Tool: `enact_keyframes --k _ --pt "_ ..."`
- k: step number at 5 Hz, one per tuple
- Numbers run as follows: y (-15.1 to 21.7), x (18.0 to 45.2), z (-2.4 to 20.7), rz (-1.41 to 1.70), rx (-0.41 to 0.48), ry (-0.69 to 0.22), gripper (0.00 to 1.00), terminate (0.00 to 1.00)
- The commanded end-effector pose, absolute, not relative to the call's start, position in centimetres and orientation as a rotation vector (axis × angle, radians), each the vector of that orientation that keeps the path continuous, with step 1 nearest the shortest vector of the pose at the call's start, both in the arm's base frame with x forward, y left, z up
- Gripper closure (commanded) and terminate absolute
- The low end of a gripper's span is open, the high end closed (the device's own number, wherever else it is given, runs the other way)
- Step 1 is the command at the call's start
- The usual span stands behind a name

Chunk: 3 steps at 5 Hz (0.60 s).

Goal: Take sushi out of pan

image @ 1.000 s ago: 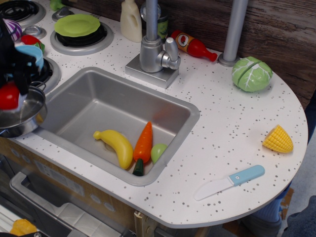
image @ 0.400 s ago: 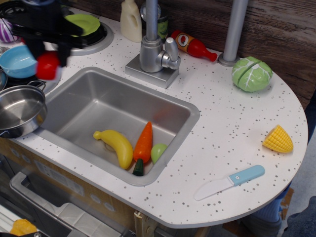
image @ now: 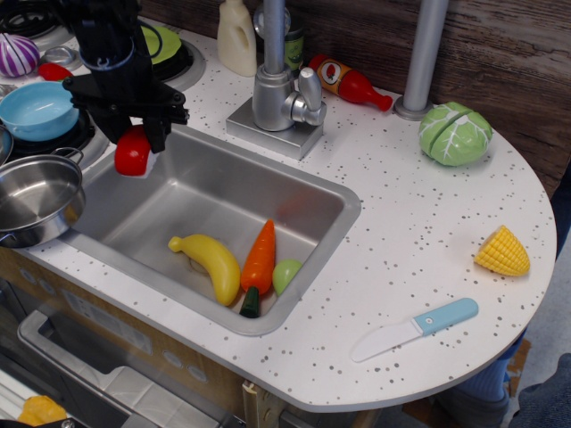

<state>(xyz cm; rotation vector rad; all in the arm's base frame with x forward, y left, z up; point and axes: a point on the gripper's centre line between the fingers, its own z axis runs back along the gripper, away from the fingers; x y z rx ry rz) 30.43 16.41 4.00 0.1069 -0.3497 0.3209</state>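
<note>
The pan point(image: 37, 198) is seen at the far left edge of the counter. Right of it, the sushi point(image: 133, 151) is pinched between the jaws of the gripper point(image: 135, 143), held above the sink point(image: 330, 192) rim's left corner.

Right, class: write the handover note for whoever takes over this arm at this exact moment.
Gripper: shut on the sushi, held in the air over the left end of the sink.
Pan: on the counter's left edge, left of the sink, nothing in it.
Done: sushi is out of the pan.
Left: lower it onto a free spot, open the jaws, pull the arm away.
</note>
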Motion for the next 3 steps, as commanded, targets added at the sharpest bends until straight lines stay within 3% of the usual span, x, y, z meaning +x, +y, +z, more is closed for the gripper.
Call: enact_keyframes --k 1,2,3 --pt "19.8 32.8 5.5 0.199 0.111 -0.37 1.0 0.0" --pt "22.9 35.7 5.6 0.074 0.1 -0.386 1.0 0.0" --pt "24.0 36.6 5.7 0.013 0.081 -0.426 1.0 0.0"
